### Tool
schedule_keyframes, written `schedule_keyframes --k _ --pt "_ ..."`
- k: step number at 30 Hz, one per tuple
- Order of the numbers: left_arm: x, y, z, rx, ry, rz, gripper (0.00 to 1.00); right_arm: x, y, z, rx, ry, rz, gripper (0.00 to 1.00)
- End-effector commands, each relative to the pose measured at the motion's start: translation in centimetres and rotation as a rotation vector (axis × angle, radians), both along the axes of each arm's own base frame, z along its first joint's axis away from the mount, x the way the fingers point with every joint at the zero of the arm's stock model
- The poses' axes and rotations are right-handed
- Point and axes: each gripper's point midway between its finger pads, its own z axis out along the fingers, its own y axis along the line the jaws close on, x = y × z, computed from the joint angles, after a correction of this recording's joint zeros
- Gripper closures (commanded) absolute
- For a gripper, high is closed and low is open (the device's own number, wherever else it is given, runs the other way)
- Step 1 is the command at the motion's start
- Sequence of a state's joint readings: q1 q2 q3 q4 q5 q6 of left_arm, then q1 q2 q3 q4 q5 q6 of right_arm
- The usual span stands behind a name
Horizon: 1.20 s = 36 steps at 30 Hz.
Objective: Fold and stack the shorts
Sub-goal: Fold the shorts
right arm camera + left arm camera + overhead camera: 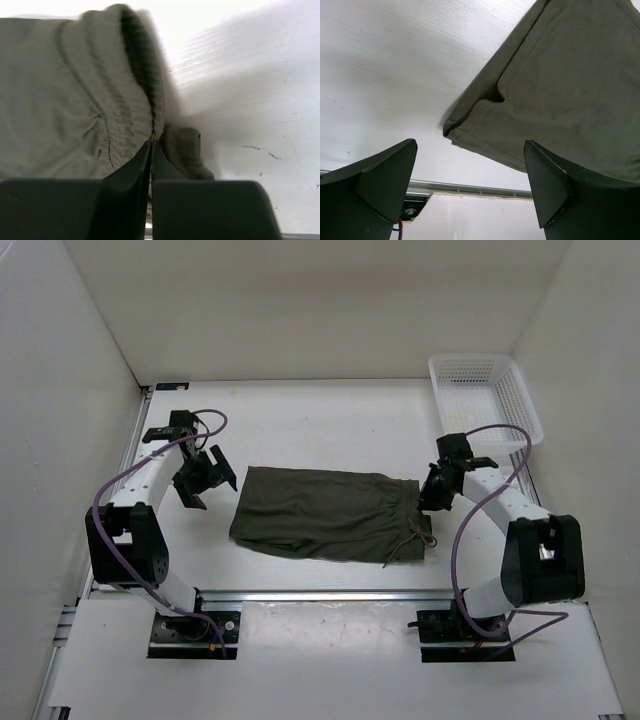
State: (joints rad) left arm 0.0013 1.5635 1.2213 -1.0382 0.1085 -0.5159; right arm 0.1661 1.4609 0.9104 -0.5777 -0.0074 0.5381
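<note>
as right jaws pinch the waistband (131,107), olive shorts (320,512) lie flat

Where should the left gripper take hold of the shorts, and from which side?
Probably the shorts' hem corner ahead of the open left gripper, coming low from the left: its layered edges lie flat on the table facing the fingers. The right gripper is shut on the waistband.
</note>
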Motion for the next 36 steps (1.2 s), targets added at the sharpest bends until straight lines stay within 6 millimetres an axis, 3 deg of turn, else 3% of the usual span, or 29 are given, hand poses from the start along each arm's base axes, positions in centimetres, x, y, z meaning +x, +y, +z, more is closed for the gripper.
schedule_keyframes --k 1,5,8,12,17,18,19,20,22,23,25,28,33,36 --pt "1.0 -0.2 1.1 -0.001 -0.052 -0.007 0.01 0.6 0.8 3.8 0.041 -0.126 0.038 1.00" --pt "1.3 0.0 1.4 0.008 -0.052 -0.005 0.01 -1.1 0.2 7.5 0.030 -0.200 0.063 1.00" --pt "1.5 0.0 1.6 0.008 -0.061 -0.004 0.01 -3.6 0.0 8.3 0.028 -0.186 0.072 1.00" --pt "1.5 0.0 1.4 0.008 -0.052 -0.005 0.01 -7.6 -0.6 6.8 0.029 -0.113 0.049 1.00" --pt "1.7 -0.7 0.9 -0.002 -0.043 -0.025 0.01 -11.5 2.0 4.0 0.145 0.050 0.032 1.00" --pt "1.7 -0.7 0.9 -0.002 -0.043 -0.025 0.01 -12.0 2.3 3.4 0.166 0.091 0.012 0.98" --pt "1.6 -0.9 0.9 -0.011 -0.043 -0.028 0.01 -12.9 2.4 2.5 0.166 0.170 -0.002 0.85" --pt "1.6 -0.9 0.9 -0.011 -0.043 -0.028 0.01 -13.6 2.3 2.0 0.156 0.224 -0.016 0.81" --pt "1.8 -1.5 0.5 -0.031 -0.033 -0.042 0.00 -14.3 1.8 0.9 0.118 0.310 -0.030 0.77" --pt "1.7 -1.6 0.3 -0.037 -0.026 -0.057 0.00 -14.3 1.5 0.5 0.099 0.324 -0.045 0.70" --pt "1.3 -2.5 -0.9 -0.044 0.016 -0.092 0.00 -13.7 0.6 0.7 0.037 0.321 -0.075 0.68" --pt "0.2 -3.8 -3.2 -0.041 0.080 -0.135 0.00 -13.1 0.2 1.0 0.013 0.305 -0.116 0.42" --pt "-1.6 -6.4 -6.2 -0.056 0.165 -0.192 0.00 -12.7 0.4 1.3 0.021 0.296 -0.137 0.39" --pt "-1.6 -7.1 -7.6 -0.055 0.185 -0.195 0.00 -13.2 0.2 1.3 0.015 0.315 -0.138 0.29"
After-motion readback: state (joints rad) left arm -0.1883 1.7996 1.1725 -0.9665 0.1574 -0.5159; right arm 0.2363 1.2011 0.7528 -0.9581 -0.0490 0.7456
